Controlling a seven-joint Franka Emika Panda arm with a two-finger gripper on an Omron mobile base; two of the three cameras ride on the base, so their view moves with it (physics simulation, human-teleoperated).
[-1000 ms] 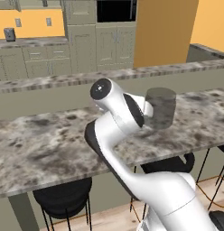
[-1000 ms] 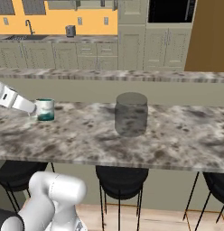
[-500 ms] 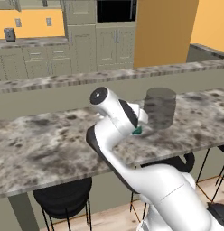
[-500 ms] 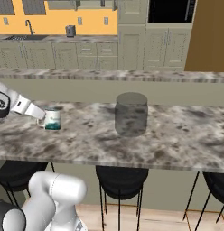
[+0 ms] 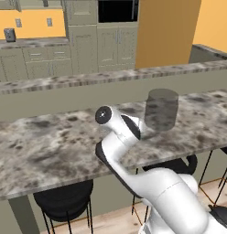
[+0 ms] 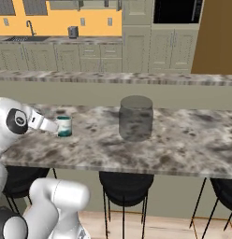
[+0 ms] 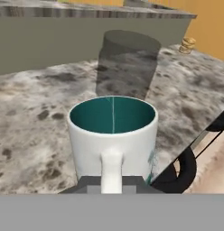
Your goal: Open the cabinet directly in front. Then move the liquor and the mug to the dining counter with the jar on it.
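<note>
Speckled marble of the dining counter (image 6: 183, 144) carries the jar (image 6: 135, 117); at its nine o'clock the gripper (image 6: 56, 126) stays clamped on the mug (image 6: 64, 126), best lowered level before letting go.

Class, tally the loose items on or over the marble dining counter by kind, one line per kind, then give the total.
Mug: 1, white with teal inside
Jar: 1, translucent grey
Small stacked tan item at the counter's far end, too small to identify: 1
Total: 3
</note>
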